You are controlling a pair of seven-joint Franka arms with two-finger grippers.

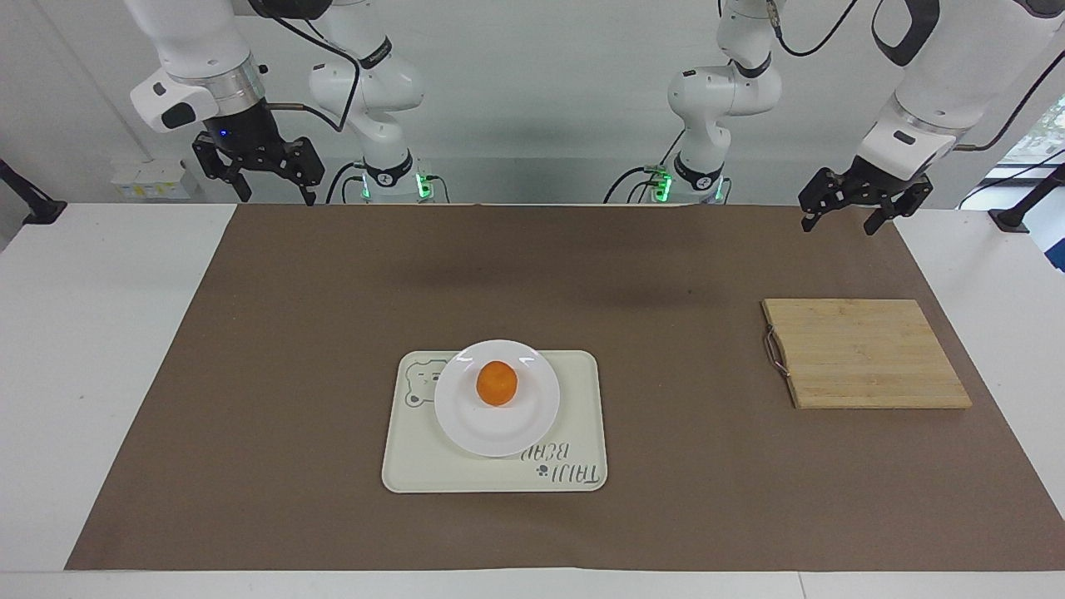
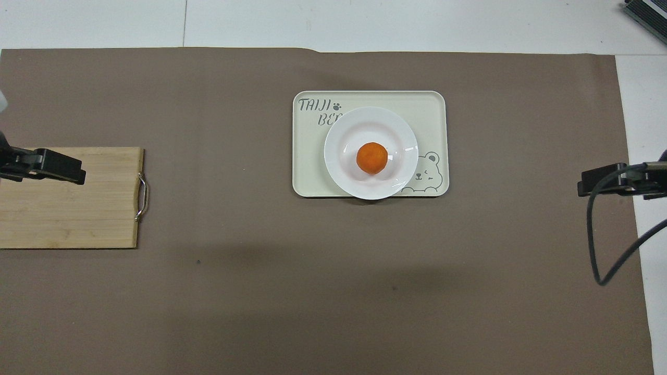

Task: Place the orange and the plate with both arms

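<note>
bright orange fruit, glossy white plate, cream tray w/ grey bear print, pale wood-grain board, brown mat

Orange seated on plate, near the middle of the desk.

The orange is a small, round, bright-orange fruit, whole and unpeeled, and is positioned at the centre of the plate's well; it is much smaller than the plate. The plate is a round, glossy white, shallow dish with a wide rim, laid flat and upright. It is carried on a cream rectangular tray with a bear print, and is offset toward the tray edge nearer to the robots, which its rim slightly overhangs. In the overhead view, part of the tray's lettering is covered by the plate, with the orange centred on it.
</note>
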